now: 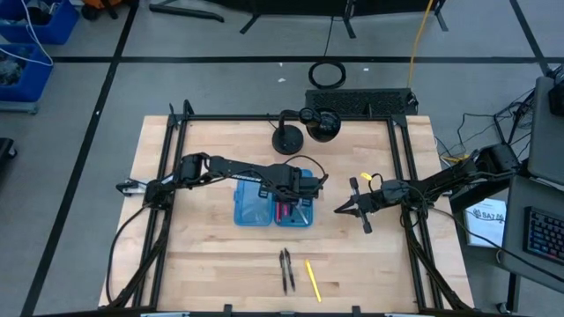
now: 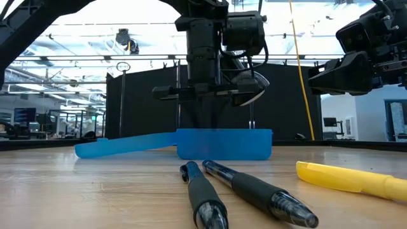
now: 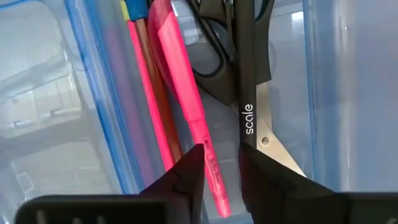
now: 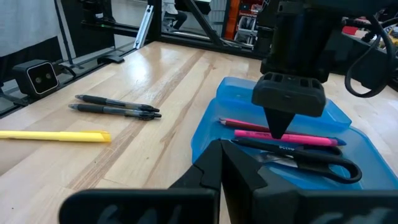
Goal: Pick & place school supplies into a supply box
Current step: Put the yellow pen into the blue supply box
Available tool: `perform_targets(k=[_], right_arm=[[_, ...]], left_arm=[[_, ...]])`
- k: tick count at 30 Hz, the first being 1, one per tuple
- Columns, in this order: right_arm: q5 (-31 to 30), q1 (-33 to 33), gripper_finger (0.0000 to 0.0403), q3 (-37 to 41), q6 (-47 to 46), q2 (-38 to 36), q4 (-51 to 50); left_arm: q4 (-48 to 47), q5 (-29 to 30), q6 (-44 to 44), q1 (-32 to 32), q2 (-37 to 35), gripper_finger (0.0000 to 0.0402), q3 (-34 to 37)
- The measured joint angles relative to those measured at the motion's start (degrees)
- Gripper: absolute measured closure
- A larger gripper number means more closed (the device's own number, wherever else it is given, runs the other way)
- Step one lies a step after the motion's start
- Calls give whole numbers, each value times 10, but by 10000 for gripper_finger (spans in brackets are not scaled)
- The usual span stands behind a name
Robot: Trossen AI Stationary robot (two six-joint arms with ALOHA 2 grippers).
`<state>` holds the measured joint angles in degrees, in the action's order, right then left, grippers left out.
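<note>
The translucent blue case (image 1: 251,207) lies open on the table's middle. In its right half lie a red pencil (image 3: 140,81), a pink pen (image 3: 180,68), a black pen (image 3: 245,62) and the scissors (image 4: 323,163). My left gripper (image 3: 221,165) points down into that half, narrowly open, its fingertips on either side of the pink pen (image 4: 311,138). My right gripper (image 1: 339,210) hovers shut and holding nothing, just right of the case. Two black pens (image 1: 286,269) and a yellow pen (image 1: 313,279) lie near the table's near edge. My left gripper's fingertips (image 3: 196,162) stand astride the pink pen's middle (image 3: 208,155), coming from above and lying across it. I cannot tell whether they touch it. The pen lies flat on the case's floor beside the red pencil.
A black frame (image 1: 176,176) borders the table on its left, right and far sides. A black desk lamp sits at the far edge. A small black camera box (image 4: 37,76) stands at the near edge, beyond the pens.
</note>
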<state>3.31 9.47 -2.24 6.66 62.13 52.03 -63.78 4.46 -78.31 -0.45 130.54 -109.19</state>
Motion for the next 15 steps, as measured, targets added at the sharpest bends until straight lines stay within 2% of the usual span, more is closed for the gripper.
perform_targets(k=[4,7,9,12,15], right_arm=[[0,0,403,0,0,0,-1],[0,0,403,0,0,0,-8],[0,0,403,0,0,0,-15],[1,0,403,0,-2,0,-26],[14,0,403,0,-13,0,-36]], left_arm=[[-6,-2,59,0,-5,287,-2],[-9,17,123,-11,-34,289,-10],[-15,49,169,-32,-66,294,-13],[-46,110,186,-78,-119,311,-13],[-61,220,151,-148,-179,346,-8]])
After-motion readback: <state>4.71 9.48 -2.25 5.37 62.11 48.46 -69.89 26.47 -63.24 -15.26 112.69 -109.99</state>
